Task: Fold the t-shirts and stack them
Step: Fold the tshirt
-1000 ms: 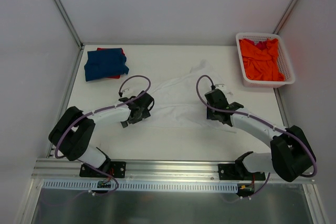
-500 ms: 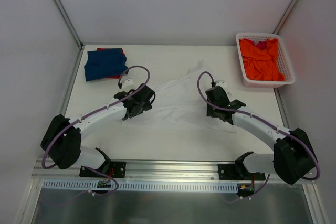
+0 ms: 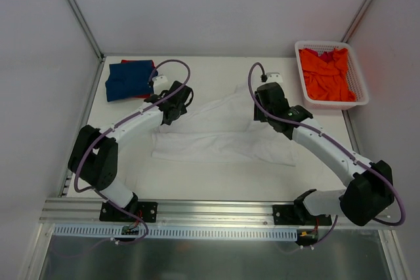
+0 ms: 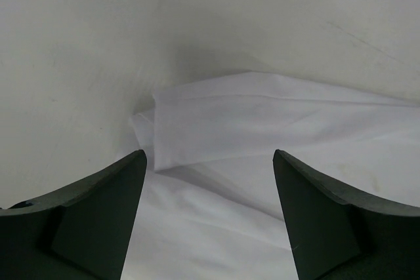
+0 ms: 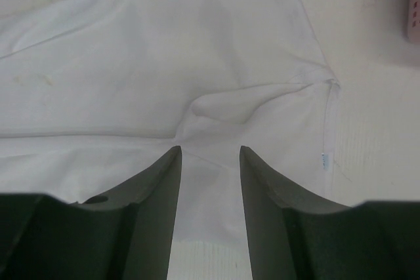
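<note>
The white t-shirt lies spread across the middle of the table, its near part a flat band. It also shows under the left wrist camera and the right wrist camera. My left gripper hangs over the shirt's far left corner with jaws wide apart and empty. My right gripper is over the shirt's far right part, jaws partly apart, with a small pucker of cloth just ahead of them. The dark blue t-shirt lies folded on the red one at the far left. The orange t-shirt is bunched in the basket.
The white lattice basket stands at the far right corner; its edge shows in the right wrist view. Metal frame posts and white walls close the table on three sides. A rail runs along the near edge.
Both grippers have moved away from the bases to the shirt's far side. The white shirt still lies about as before, more of it showing now that the grippers have lifted.
</note>
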